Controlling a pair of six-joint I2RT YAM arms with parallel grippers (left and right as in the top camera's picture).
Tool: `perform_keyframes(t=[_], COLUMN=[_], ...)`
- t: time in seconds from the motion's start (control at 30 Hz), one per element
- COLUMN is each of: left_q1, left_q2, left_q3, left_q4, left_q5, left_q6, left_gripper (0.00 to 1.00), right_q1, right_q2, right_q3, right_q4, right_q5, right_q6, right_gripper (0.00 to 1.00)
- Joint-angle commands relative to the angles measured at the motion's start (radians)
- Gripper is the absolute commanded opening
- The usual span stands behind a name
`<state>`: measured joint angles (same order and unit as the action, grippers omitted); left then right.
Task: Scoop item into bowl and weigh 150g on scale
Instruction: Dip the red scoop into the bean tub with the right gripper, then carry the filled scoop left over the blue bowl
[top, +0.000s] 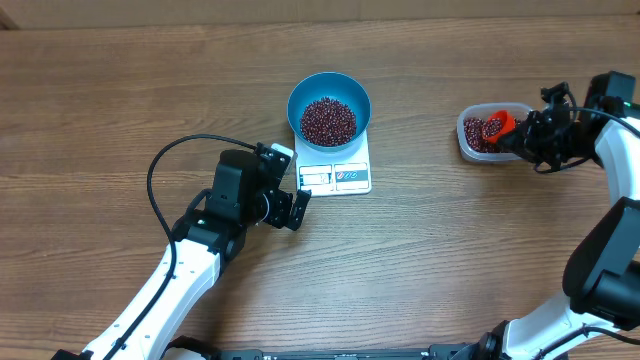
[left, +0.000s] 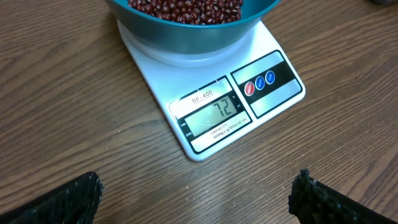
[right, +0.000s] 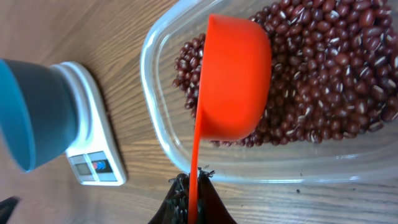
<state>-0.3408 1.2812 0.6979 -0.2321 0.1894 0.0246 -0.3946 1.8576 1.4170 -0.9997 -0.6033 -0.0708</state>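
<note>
From above, the blue bowl (top: 294, 100) of beans (top: 328, 120) sits on the scale (top: 350, 177). The left gripper (top: 288, 182) is beside it, jaws wide, holding nothing.

Left wrist: the scale reads 72, so more is needed.

Right wrist: the right gripper (right: 191, 186) pinches the orange scoop (right: 236, 74) tight, over the tub (right: 149, 81). A heaped scoop could drop beans on the table (right: 93, 31).

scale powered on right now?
On. The display of the scale reads 72 in the left wrist view; the bowl of beans sits on it.
</note>
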Motion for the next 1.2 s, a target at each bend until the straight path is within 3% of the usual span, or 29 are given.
perform_keyframes(t=[0.0, 0.5, 0.7, 0.87, 1.17], left_q1=[-0.002, -0.002, -0.002, -0.002, -0.002], left_q2=[0.006, 0.006, 0.006, 0.006, 0.006], left_q3=[-0.004, -0.004, -0.004, -0.004, -0.004], left_q4=[0.001, 0.001, 0.001, 0.001, 0.001], left_q5=[-0.006, -0.006, -0.006, -0.006, -0.006], left_q6=[-0.01, -0.01, -0.01, -0.01, -0.01], left_gripper=[1.0, 1.0, 1.0, 1.0, 0.99], right_q1=[-0.039, -0.154, -0.102, 0.031, 0.339], right_q2=[0.003, 0.003, 0.002, 0.002, 0.002], right_q3=[-0.004, -0.001, 0.0, 0.044, 0.064], right_q4=[-0.008, -0.116, -0.125, -0.124, 0.207], right_q5=[-0.125, -0.535, -0.543, -0.543, -0.534], right_q6=[-0.057, -0.253, -0.253, -0.243, 0.109], right_gripper=[0.04, 0.04, 0.04, 0.04, 0.04])
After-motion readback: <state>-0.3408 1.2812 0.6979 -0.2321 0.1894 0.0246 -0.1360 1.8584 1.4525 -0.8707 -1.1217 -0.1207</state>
